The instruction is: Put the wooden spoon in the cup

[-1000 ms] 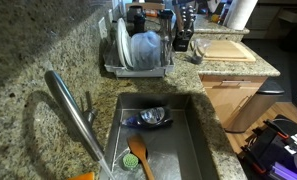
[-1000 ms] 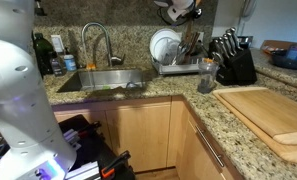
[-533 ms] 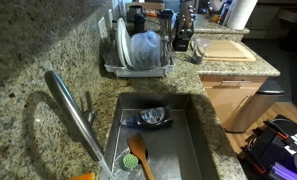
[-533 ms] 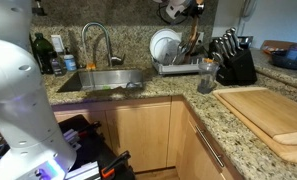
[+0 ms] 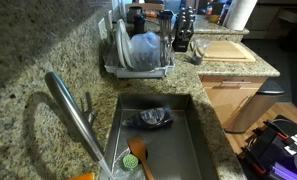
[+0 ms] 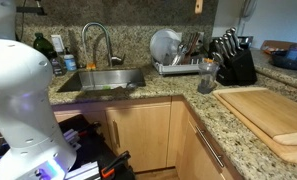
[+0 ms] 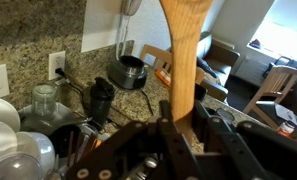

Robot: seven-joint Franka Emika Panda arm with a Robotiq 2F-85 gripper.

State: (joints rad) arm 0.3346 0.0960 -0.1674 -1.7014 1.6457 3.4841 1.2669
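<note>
Up and away went the arm: it had hung over the dish rack [image 6: 178, 68] half a second earlier, and by now it had climbed clear out of the top of that exterior view. In the wrist view the gripper [image 7: 180, 125] was clamped tight on the wooden spoon [image 7: 183, 50], which stood upright between its fingers, broad end up. So the pick looked done. The cup [image 5: 195, 50] sat on the counter between the dish rack and the cutting board [image 5: 228, 50], with nothing wooden in it and the spoon well apart from it. What was left, by my reckoning: carry it across, line up over the rim, lower it in, let go. Another wooden spoon [image 5: 138, 155] lay in the sink [image 5: 201, 130].
</note>
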